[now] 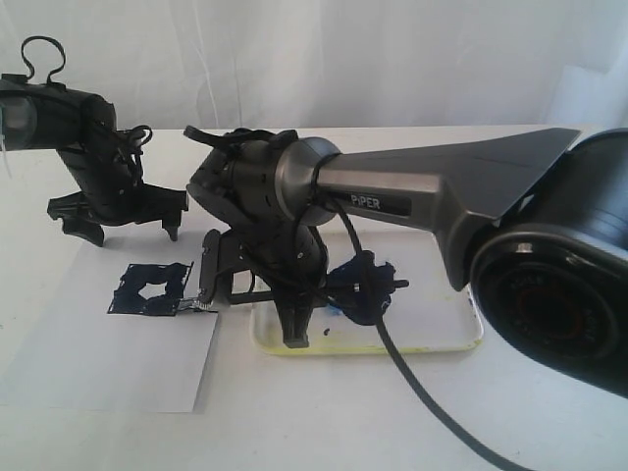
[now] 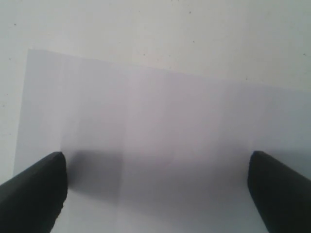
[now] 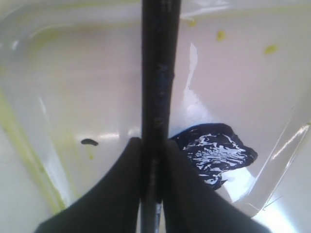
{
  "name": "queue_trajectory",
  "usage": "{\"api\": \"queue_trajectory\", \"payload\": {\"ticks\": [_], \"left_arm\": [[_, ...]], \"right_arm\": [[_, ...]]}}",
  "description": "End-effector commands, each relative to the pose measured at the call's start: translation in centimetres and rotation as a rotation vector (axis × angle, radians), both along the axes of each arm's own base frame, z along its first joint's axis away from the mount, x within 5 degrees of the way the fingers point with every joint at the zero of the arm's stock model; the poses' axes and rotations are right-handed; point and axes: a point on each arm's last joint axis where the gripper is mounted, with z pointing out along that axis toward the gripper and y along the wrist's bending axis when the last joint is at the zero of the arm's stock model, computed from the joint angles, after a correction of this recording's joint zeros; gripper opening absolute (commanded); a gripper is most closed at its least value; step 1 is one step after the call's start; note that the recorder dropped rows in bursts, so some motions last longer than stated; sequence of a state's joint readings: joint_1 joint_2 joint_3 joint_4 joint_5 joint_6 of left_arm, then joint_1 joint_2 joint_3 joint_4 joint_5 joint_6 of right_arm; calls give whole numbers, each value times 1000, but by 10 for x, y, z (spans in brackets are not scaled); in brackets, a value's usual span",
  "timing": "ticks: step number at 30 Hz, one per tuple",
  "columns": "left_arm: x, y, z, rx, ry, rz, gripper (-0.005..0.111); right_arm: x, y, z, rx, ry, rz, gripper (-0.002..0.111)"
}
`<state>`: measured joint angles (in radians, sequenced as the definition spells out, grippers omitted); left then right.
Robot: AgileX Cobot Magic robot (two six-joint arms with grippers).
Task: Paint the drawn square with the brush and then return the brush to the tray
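The brush [image 3: 158, 73] has a thin black handle that runs between the fingers of my right gripper [image 3: 154, 145], which is shut on it. In the exterior view this gripper [image 1: 292, 319] hangs over the left end of the tray [image 1: 432, 339]. The brush's silver ferrule end [image 1: 199, 306] reaches the lower right corner of the drawn square [image 1: 152, 287]. The square is daubed dark blue around a white middle. My left gripper [image 1: 118, 211] is open above the far edge of the paper [image 1: 108, 363], and its fingers [image 2: 34, 194] stand wide apart with nothing between them.
A dark blue paint blob [image 3: 216, 153] lies in the tray [image 3: 97, 87], beside a small dark spot [image 3: 89, 142] and yellow stains. The right arm's grey body [image 1: 422, 191] and black cable [image 1: 412, 378] cross over the tray. The table [image 1: 324, 422] is white.
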<state>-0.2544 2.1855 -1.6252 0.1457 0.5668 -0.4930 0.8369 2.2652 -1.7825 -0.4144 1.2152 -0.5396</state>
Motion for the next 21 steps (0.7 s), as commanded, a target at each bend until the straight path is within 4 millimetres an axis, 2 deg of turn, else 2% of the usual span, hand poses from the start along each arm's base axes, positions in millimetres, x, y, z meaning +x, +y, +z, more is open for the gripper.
{"api": "queue_trajectory", "payload": {"ticks": [1,10,16,21], "left_arm": [[-14,6,-31,50,184,14,105],[-14,6,-31,50,184,14,105],[-14,6,-31,50,184,14,105],[-14,6,-31,50,184,14,105]], "right_arm": [[-2,1,2,19,8,5,0],[1,3,0,45,-20,6,0],[11,-2,-4,-13,-79,25,0],[20,-9,-3,8,-105,2,0]]}}
